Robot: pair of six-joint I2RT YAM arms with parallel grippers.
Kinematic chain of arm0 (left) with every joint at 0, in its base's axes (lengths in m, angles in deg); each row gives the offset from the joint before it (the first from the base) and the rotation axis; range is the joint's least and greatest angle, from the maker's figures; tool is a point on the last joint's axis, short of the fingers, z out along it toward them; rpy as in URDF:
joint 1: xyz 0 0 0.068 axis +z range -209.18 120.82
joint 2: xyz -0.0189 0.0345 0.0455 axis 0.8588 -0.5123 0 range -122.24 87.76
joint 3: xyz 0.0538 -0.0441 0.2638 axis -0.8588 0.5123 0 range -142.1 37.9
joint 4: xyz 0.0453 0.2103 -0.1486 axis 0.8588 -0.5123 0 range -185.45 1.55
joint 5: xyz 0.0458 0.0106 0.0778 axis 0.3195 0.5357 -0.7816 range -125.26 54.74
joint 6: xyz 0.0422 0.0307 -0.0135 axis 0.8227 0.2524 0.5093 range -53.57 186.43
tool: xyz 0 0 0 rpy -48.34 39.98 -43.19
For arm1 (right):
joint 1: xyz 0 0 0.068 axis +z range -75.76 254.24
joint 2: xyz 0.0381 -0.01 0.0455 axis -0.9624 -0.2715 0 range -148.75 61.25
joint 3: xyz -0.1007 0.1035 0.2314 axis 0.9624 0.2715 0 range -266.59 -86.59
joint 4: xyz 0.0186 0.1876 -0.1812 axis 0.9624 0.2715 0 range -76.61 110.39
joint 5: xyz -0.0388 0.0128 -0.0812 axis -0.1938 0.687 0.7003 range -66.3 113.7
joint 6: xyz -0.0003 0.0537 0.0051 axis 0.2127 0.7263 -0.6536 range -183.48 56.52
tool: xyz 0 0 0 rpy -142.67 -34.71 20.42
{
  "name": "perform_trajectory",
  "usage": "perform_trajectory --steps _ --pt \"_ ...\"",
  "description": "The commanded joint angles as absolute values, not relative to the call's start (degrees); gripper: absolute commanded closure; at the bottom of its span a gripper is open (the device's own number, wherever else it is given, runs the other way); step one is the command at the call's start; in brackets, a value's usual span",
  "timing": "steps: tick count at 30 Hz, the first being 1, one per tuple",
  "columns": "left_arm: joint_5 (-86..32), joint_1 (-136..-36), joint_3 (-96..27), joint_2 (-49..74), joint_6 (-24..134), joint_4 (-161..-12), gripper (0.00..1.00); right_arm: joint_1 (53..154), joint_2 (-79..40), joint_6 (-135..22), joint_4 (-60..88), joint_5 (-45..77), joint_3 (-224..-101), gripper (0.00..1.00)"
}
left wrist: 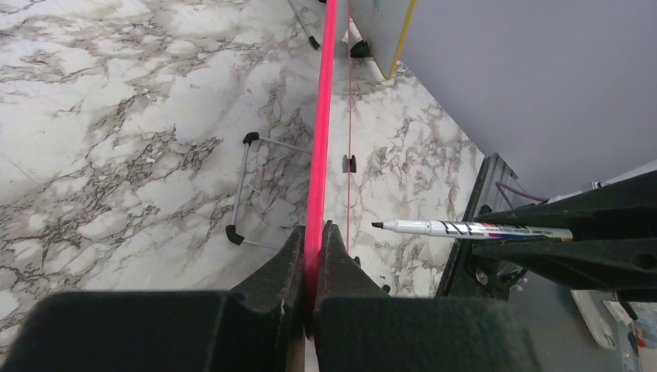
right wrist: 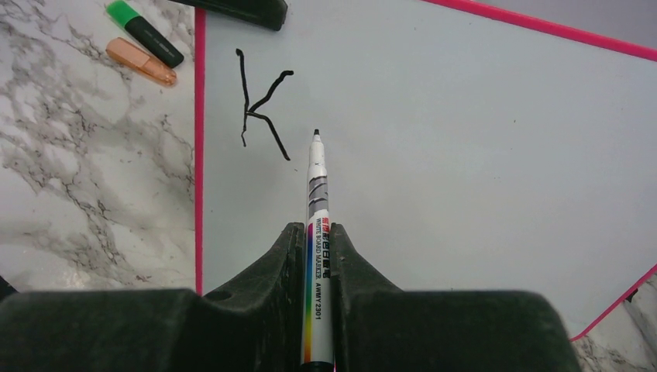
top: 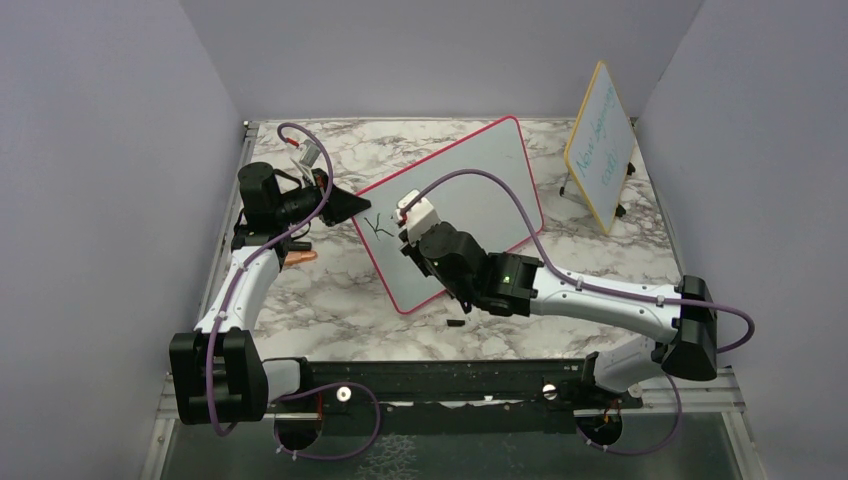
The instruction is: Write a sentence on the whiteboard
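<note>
Table [top: 330, 300]: white marble, grey veins, lying under everything.
Walls [top: 100, 150]: plain lilac, at 9, 12 and 3 o'clock.
Small board [top: 598, 145]: yellow frame, teal cursive, propped at 2 o'clock on the table.
Green pen [right wrist: 145, 33]: dark body, flat on the marble at 9 o'clock.
Orange pen [right wrist: 142, 61]: just beside the green one, parallel.
Black bit [top: 455, 323]: at 6 o'clock, too small to identify.
</note>
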State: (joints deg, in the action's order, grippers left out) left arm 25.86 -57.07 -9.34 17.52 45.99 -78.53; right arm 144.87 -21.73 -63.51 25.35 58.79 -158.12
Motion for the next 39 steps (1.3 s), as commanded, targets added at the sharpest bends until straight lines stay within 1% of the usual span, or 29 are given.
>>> perform_trajectory --steps 1,10,21,39 --pt "24.29 -57.86 -9.26 16.49 50.44 -81.41 1.0 143.7 -22.37 -63.63 22.84 55.71 -157.07 0.99" --pt "24.24 -57.79 -9.25 16.25 50.44 -81.41 1.0 143.24 -24.04 -61.9 22.95 53.16 -157.93 0.99" --pt "24.34 -57.86 -9.23 16.23 50.44 -81.41 1.0 143.16 -25.39 -61.98 22.31 53.14 -158.55 1.0" --pt "24.44 -57.86 -9.21 16.35 50.44 -81.41 1.0 142.32 -25.9 -61.32 24.79 56.63 -158.49 1.0"
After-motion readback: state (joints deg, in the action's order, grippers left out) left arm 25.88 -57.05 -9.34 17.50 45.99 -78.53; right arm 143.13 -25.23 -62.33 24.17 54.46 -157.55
